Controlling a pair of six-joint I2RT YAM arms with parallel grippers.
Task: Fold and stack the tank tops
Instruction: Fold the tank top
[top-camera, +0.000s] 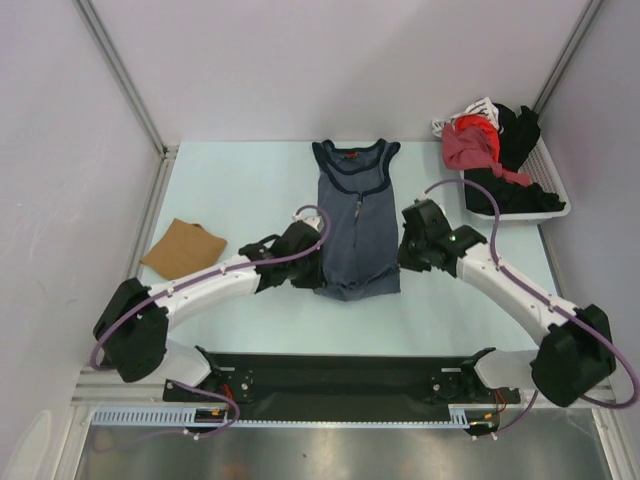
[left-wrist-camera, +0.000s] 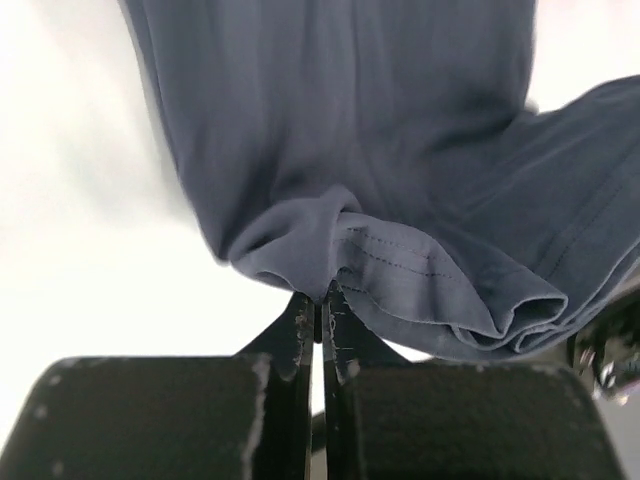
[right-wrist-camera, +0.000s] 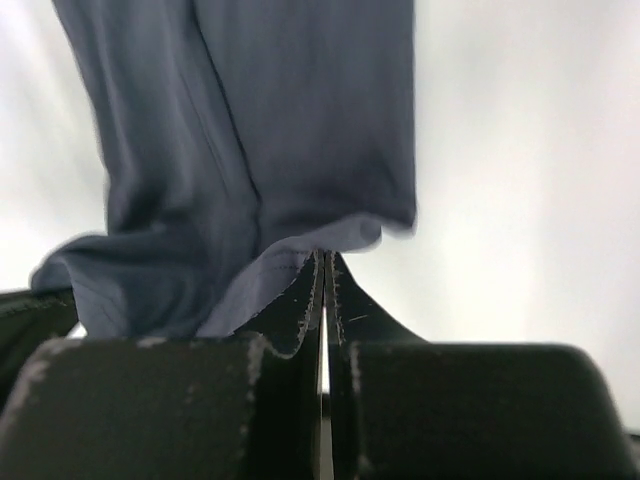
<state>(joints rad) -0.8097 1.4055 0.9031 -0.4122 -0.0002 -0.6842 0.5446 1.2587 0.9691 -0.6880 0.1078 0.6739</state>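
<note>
The slate-blue tank top (top-camera: 355, 215) lies lengthwise mid-table, neck at the far end, its sides folded in to a narrow strip. My left gripper (top-camera: 316, 262) is shut on its near left hem corner; the left wrist view shows the hem (left-wrist-camera: 400, 270) pinched at my fingertips (left-wrist-camera: 322, 295). My right gripper (top-camera: 403, 255) is shut on the near right hem corner, seen in the right wrist view (right-wrist-camera: 300, 250) at my fingertips (right-wrist-camera: 325, 258). The hem is bunched and slightly lifted between them. The tan-brown tank top (top-camera: 183, 248) lies folded at the left.
A white basket (top-camera: 553, 190) with red and black clothes (top-camera: 470, 145) stands at the far right. Grey walls close the table on the left, back and right. The arms' black base plate (top-camera: 350, 385) runs along the near edge.
</note>
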